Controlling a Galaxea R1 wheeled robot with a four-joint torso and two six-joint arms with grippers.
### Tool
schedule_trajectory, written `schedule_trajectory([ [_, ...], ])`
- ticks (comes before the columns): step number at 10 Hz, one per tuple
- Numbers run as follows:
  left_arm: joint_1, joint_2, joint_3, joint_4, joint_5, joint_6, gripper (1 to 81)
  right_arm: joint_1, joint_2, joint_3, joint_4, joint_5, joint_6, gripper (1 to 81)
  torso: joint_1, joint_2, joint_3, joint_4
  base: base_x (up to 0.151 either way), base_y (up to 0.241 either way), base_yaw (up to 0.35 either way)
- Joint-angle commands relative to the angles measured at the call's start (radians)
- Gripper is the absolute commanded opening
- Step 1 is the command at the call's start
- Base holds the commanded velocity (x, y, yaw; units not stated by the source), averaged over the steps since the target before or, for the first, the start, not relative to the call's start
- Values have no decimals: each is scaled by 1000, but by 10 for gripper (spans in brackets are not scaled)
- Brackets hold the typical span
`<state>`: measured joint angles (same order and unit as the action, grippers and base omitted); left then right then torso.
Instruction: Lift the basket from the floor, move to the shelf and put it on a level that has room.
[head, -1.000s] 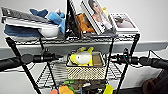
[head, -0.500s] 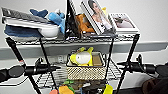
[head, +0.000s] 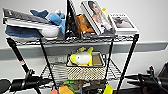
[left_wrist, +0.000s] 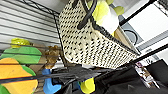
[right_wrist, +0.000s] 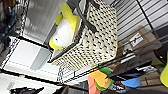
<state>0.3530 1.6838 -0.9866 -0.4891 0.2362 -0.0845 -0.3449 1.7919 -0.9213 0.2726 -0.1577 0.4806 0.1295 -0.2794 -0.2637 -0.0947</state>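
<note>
The basket (head: 86, 68) sits on the wire level (head: 53, 71) of the shelf (head: 128, 60), between the left end effector (head: 37, 81) and the right end effector (head: 140, 80); both are open. It is woven, soft and near the front edge, so a brushing arm might tip it off.

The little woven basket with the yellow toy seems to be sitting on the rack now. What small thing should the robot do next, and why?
Probably draw both arms straight back. The beige woven basket appears to rest on the black wire rack's second tier, with one arm either side of the rack, so nothing seems left to carry.
</note>
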Motion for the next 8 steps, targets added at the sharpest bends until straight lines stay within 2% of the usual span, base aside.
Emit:
schedule_trajectory([
  [1,129,-71,78,-3,95,0,811,-113,-63,49,-9,-63,-2,811,0,0,0,0,0,0,0],
  [2,197,-67,78,6,70,3,811,-185,-61,41,-9,-65,-8,811,0,0,0,0,0,0,0],
  [4,374,-38,63,24,-52,24,811,-323,-32,-7,-15,-63,-16,811,0,0,1,0,0,0,0],
  [6,542,30,26,84,-146,32,811,-477,46,-106,-76,-52,-19,811,-1,-1,2,0,0,0,0],
  [7,643,78,-4,131,-237,32,811,-532,87,-153,-107,-48,-19,811,-1,-1,2,0,0,0,0],
  [8,717,126,-42,171,-299,32,811,-581,127,-206,-130,-48,-19,811,-1,-1,2,0,0,0,0],
])
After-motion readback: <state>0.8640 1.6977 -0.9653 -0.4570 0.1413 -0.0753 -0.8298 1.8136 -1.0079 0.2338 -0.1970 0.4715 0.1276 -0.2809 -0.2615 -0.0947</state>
